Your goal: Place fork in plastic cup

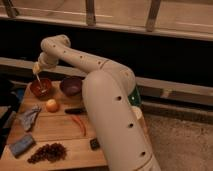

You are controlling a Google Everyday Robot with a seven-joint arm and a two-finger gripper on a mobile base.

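Wooden table (pixel 55 132) fills the near left, and its right part is hidden behind the robot's bulky white arm (pixel 112 115). At the near-left corner lies a blue-grey block (pixel 21 145), with a crumpled grey cloth (pixel 29 117) just beyond it. Beside the block sits a dark heap (pixel 47 152) of small bits, too blurred to name.

Above the far-left part of the table hangs the gripper (pixel 37 69). Its fingers are part open, just above the upper end of the fork (pixel 38 80). The fork is a thin pale sliver that stands leaning in the reddish-brown bowl (pixel 41 90).

An orange fruit (pixel 52 105) rests just near of that bowl. To the right a purple bowl (pixel 71 86) stands beside the brown one. Near of it lie a black-handled knife (pixel 75 110), partly covered by the arm, then a red chilli (pixel 80 125). A small dark block (pixel 94 144) is at the table's near edge.

Right of the arm only a cream sliver of the plastic cup (pixel 136 112) shows, well apart from the fork. A scrap of something green (pixel 135 95) is just beyond it, otherwise hidden.
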